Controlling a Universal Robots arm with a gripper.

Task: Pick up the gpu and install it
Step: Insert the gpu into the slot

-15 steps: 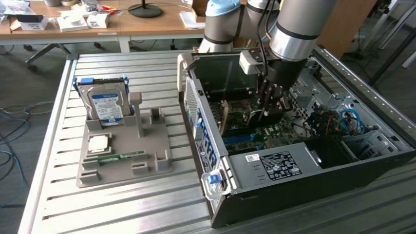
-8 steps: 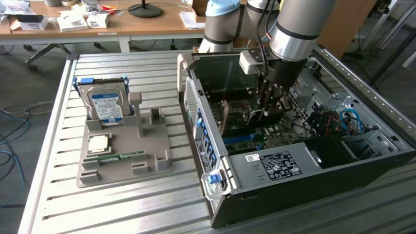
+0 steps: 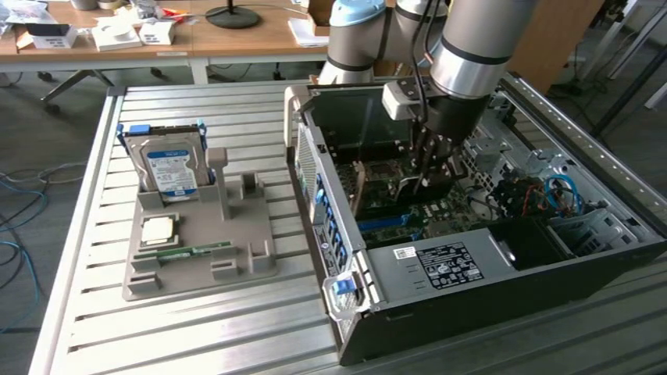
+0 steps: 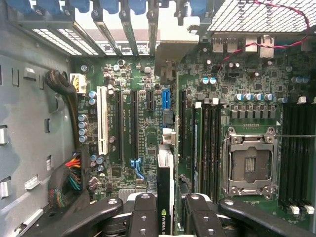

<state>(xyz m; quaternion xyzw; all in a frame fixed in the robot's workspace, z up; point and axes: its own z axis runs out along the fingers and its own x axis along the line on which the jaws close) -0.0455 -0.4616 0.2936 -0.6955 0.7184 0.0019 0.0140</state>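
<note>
The gripper (image 4: 165,224) clamps the gpu (image 4: 166,180) edge-on between its fingers (image 4: 143,215). The card looks light, stiff and fragile, best held by its top edge.

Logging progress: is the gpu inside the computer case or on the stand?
Inside: gripper holds the gpu on edge over the motherboard.

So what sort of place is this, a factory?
More likely a robotics lab or workshop: a robot arm reaches into an open computer on a metal table, with cluttered desks behind.

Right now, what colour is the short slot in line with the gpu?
Blue. The slot shows best in the wrist view.
</note>
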